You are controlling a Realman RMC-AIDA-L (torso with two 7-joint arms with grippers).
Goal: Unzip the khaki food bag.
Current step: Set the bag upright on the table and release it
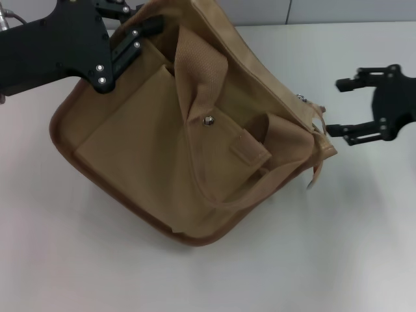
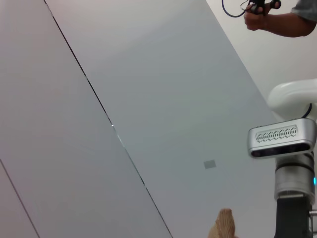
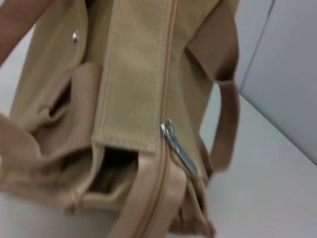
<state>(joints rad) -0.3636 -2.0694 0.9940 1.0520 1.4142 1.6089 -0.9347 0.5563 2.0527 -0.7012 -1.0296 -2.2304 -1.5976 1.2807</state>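
Note:
The khaki food bag (image 1: 162, 136) lies tilted on the white table, front pocket and metal snap (image 1: 208, 121) facing up, with a webbing handle (image 1: 195, 71) draped across it. My left gripper (image 1: 138, 36) is at the bag's far left corner and looks shut on its upper edge. My right gripper (image 1: 346, 108) is open and empty, just right of the bag's zipper end (image 1: 302, 99) and apart from it. The right wrist view shows the closed zipper seam and the silver zipper pull (image 3: 179, 148) up close. In the left wrist view only a tan tip of the bag (image 2: 224, 224) shows.
The white table (image 1: 364, 247) runs around the bag, with a grey panelled wall (image 1: 338, 10) behind it. The left wrist view shows the wall, the robot's right wrist camera (image 2: 281, 138) and a person's arm (image 2: 282, 20).

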